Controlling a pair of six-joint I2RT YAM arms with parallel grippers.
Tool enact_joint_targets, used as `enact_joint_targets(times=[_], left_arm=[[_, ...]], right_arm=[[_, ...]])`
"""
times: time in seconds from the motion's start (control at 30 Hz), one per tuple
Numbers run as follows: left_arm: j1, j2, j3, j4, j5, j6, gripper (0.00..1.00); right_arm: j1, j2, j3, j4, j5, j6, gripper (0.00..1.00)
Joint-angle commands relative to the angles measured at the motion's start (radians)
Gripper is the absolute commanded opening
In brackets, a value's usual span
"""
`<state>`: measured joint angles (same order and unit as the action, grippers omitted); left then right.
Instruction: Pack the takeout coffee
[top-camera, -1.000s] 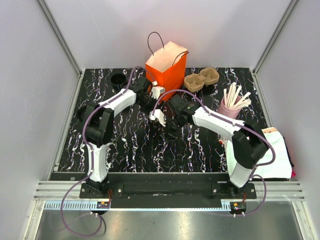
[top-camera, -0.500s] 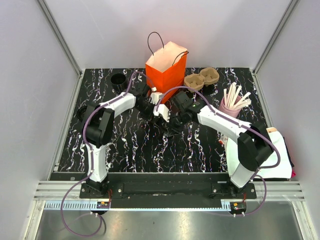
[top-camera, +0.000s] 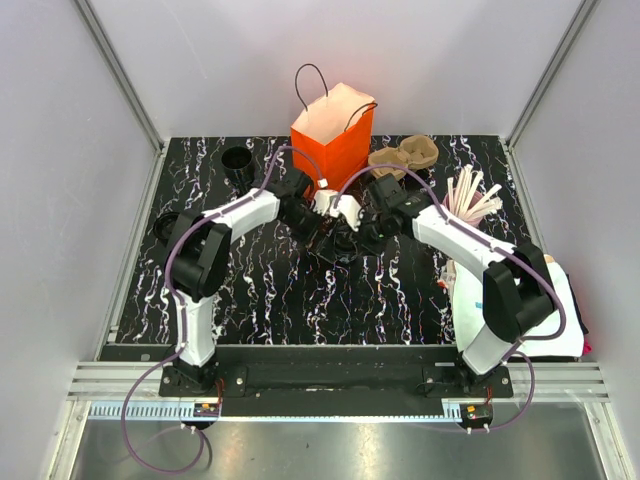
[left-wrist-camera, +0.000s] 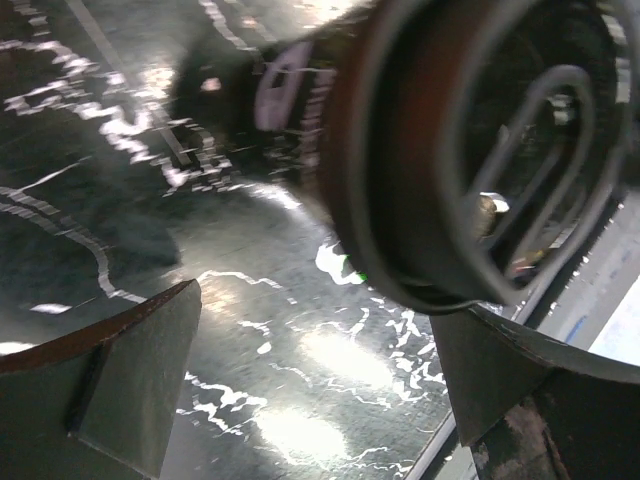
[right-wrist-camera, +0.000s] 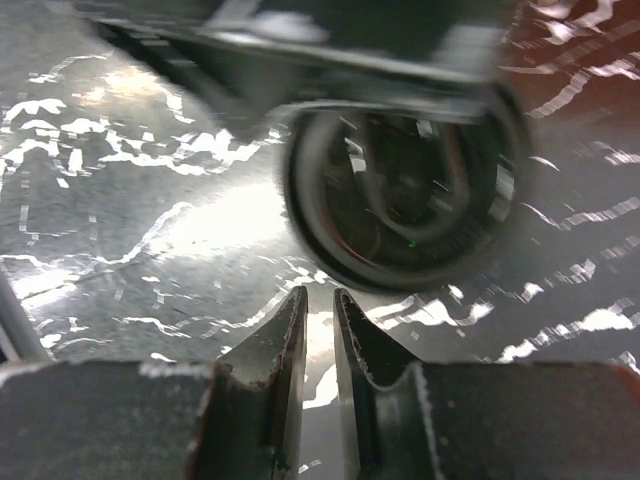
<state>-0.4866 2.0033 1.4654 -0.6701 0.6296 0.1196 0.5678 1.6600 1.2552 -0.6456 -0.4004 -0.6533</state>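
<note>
The takeout coffee (top-camera: 237, 157), a small black cup with a round black lid, stands at the table's centre, between the two grippers. My left gripper (top-camera: 325, 222) and right gripper (top-camera: 347, 232) meet nose to nose just in front of the orange paper bag (top-camera: 332, 145). In the left wrist view the left gripper (left-wrist-camera: 320, 390) is wide open and empty over bare table. In the right wrist view the right gripper (right-wrist-camera: 318, 300) is shut on nothing. Each wrist view shows the cup's blurred round black lid close ahead.
A brown pulp two-cup tray (top-camera: 405, 155) sits right of the bag, partly behind the right arm's cable. A pink cup of white sticks (top-camera: 462, 210) stands at the right. A second round black thing (top-camera: 162, 226) lies at the left, half hidden by the left arm.
The right gripper has swung back and to the right towards the bag. The left gripper has shifted a little right and nearer, so the two now sit close together.
</note>
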Motion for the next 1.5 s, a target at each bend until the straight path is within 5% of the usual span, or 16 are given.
enact_joint_targets(times=[0.0, 0.33, 0.53, 0.83, 1.07, 1.47], left_arm=[[-0.023, -0.051, 0.003, 0.018, 0.074, 0.025, 0.99], [-0.035, -0.07, 0.01, 0.046, 0.26, 0.04, 0.99], [-0.017, -0.152, -0.011, 0.079, 0.344, 0.051, 0.99], [0.19, -0.327, -0.089, 0.055, 0.349, 0.08, 0.99], [0.298, -0.386, -0.174, 0.029, 0.331, 0.152, 0.99], [0.379, -0.445, -0.266, 0.101, 0.312, 0.12, 0.99]], right_arm=[[-0.052, -0.069, 0.003, 0.038, 0.025, -0.026, 0.22], [-0.115, -0.115, 0.015, 0.072, 0.043, 0.012, 0.24], [-0.109, -0.124, 0.065, 0.09, 0.026, 0.258, 0.37], [0.099, -0.123, 0.127, 0.115, 0.248, 0.453, 0.54], [0.15, 0.047, 0.279, 0.075, 0.438, 0.586, 0.5], [0.241, 0.092, 0.28, 0.063, 0.595, 0.695, 0.4]])
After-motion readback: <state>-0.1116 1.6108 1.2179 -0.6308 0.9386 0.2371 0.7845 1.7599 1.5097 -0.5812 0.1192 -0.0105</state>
